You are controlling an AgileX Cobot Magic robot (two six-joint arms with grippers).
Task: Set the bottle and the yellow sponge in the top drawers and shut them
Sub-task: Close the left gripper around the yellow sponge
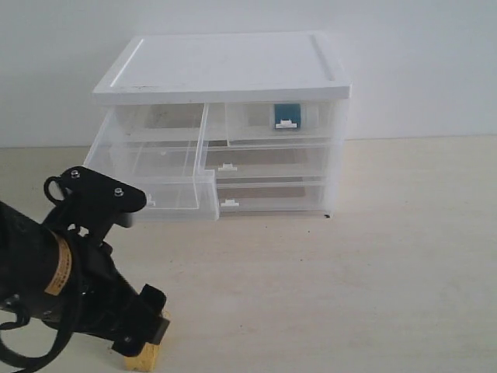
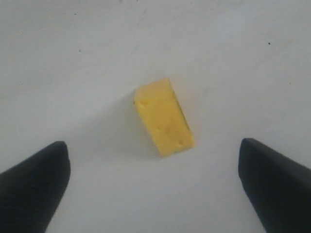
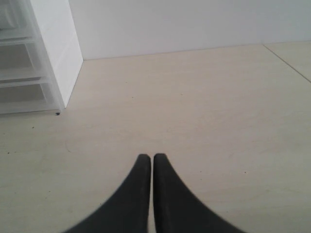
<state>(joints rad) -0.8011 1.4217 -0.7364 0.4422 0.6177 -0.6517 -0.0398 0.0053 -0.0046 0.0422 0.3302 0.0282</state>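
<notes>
1. The left pincer (image 2: 153, 148) is spread wide, with its two black fingers well apart, and it's holding nothing
2. The small mustard-yellow wedge-shaped sponge (image 2: 164, 118) lies on the pale wood-look worktop (image 1: 373, 264), right between those fingers but touching neither one. It sits slanted across the gap, with a darker edge down one long side
3. In the exterior view the sponge is at the very bottom, left of middle. It's mostly tucked under the left pincer, so only a yellow corner pokes out, and it's well in front of the cabinet
4. The right pincer (image 3: 152, 160) is pinched closed, its black fingertips side by side with just a hairline between them and nothing gripped. It hangs over bare worktop, with the cabinet's side wall off at the edge of its view
5. The white-topped cabinet (image 1: 225, 66) of translucent clear plastic drawers stands at the back of the worktop
6. The half-width left top drawer (image 1: 155, 175) is pulled way out toward the front
7. The half-width right top drawer (image 1: 248, 124) is pushed in. The small bottle (image 1: 287, 113) with the teal-blue label sits inside it, visible through the front just behind the white tab handle. I can't make out its cap
8. The two full-width drawers (image 1: 272, 159) underneath are both pushed in
</notes>
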